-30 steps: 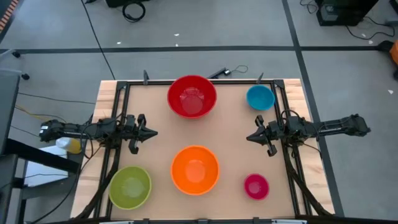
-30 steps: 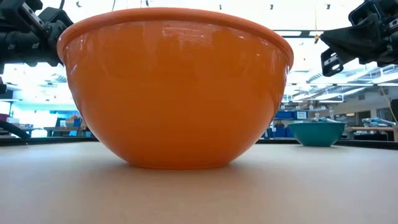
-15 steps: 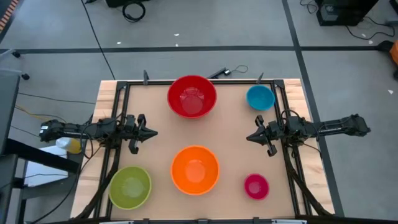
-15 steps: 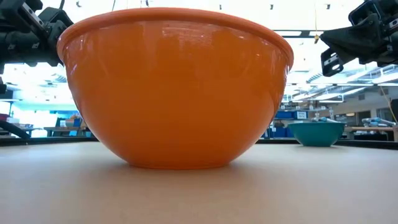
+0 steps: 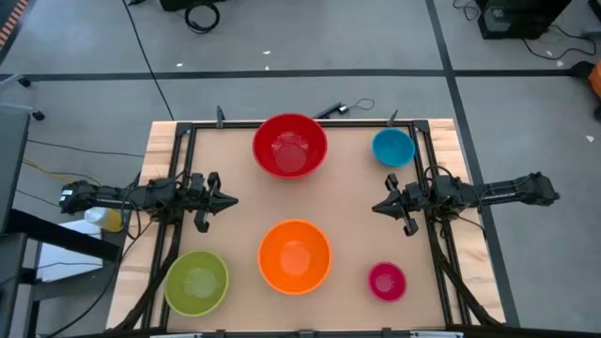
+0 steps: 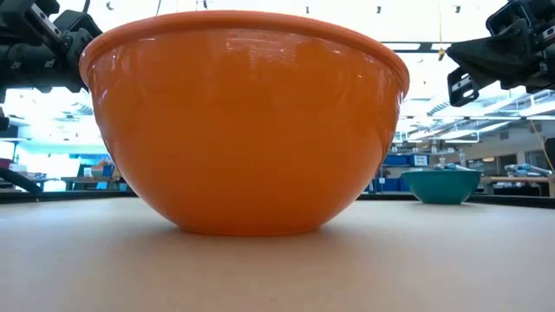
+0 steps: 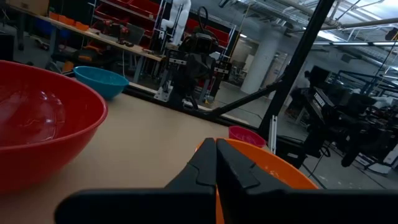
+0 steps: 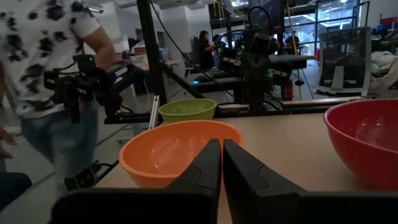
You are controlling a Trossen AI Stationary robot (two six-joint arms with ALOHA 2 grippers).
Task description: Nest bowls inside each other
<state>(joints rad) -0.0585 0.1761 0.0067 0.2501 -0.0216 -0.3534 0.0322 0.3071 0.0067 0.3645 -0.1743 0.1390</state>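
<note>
Five bowls stand apart on their bases on the brown table (image 5: 235,202): a red bowl (image 5: 290,145) at the far middle, a blue bowl (image 5: 392,147) at the far right, an orange bowl (image 5: 294,255) at the near middle, a yellow-green bowl (image 5: 196,282) at the near left and a small pink bowl (image 5: 387,281) at the near right. My left gripper (image 5: 232,199) hovers shut over the table's left side, pointing level toward the middle. My right gripper (image 5: 376,207) hovers shut over the right side, facing it. Neither holds anything.
A dark frame (image 5: 282,125) runs along the table's far and side edges. The table's middle, between the two grippers, lies bare. A person (image 8: 43,81) stands in the room beyond the table's left side. Cables (image 5: 202,14) lie on the floor behind.
</note>
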